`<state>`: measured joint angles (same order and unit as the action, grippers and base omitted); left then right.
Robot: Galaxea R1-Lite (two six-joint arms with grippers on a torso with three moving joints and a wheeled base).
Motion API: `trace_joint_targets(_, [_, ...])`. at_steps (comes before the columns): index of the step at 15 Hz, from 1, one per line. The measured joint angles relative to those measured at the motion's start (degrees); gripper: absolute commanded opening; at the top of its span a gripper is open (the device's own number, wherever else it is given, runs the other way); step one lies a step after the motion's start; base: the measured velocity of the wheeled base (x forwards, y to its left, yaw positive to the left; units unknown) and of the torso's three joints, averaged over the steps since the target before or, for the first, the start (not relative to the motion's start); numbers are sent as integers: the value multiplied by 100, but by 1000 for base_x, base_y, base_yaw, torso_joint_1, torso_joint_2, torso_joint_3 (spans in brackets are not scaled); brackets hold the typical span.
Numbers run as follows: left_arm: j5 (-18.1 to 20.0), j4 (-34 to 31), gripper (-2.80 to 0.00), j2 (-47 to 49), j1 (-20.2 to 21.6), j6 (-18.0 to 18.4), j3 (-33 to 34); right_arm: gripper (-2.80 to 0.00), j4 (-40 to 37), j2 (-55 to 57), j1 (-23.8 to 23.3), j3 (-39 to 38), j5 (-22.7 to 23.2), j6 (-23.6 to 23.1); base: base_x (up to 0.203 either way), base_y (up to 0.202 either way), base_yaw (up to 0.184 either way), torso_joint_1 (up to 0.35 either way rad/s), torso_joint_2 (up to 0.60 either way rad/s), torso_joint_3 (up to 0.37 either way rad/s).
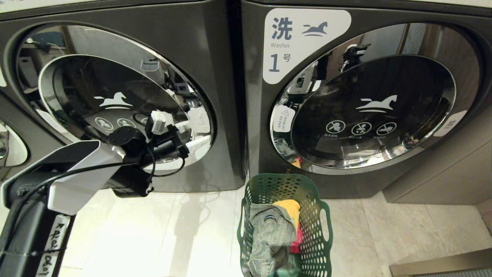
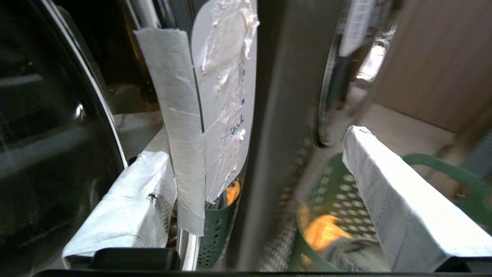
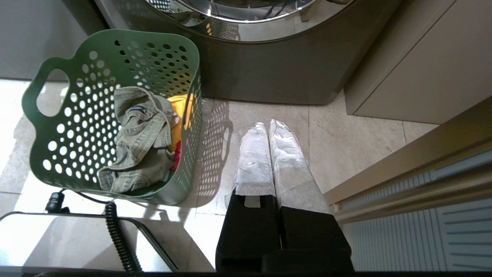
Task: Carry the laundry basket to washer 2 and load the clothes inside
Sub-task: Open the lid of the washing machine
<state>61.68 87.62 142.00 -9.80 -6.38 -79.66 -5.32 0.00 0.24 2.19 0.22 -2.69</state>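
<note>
Dark grey steel, left washer (image 1: 115, 96): round chrome-rimmed door shut, white horse logo, no numeral in my sight.
Right washer (image 1: 369, 104): same make, white label reading "Washer 1".
Floor (image 1: 384, 231): pale tiles.
Laundry basket (image 1: 321, 231): dark green, perforated, on the floor before the right washer.
Clothes (image 1: 269, 234): grey-green denim trousers uppermost, yellow and red-pink pieces beside, all in the basket.
My left tool (image 1: 165, 130): raised at the left washer's door, fingers (image 2: 388, 200) spread wide, empty.
My right tool (image 3: 269, 150): low over the floor beside the basket, clenched, empty.

Washer 1 (image 1: 369, 111) stands on the pale tiled floor (image 1: 403, 231), beside a beige cabinet (image 1: 442, 173).
</note>
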Motion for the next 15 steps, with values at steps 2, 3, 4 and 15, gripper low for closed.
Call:
trace_joint_targets(2, [-39,-30,0,-104,0,13,165,-280,-2,0,-2,0,2,2,0,0,0,0,0,0])
trace_joint_targets(3, [-58,-32,0,-141,0,55,237,-280,-2,0,6,0,2,2,0,0,0,0,0,0])
trace_joint_targets(4, [-88,-33,0,-163,0,116,275,-280,0,0,0,0,1,2,0,0,0,0,0,0])
trace_joint_targets(15, [-178,-69,0,-236,912,62,290,-280,-2,0,0,0,2,0,0,0,0,0,0,0])
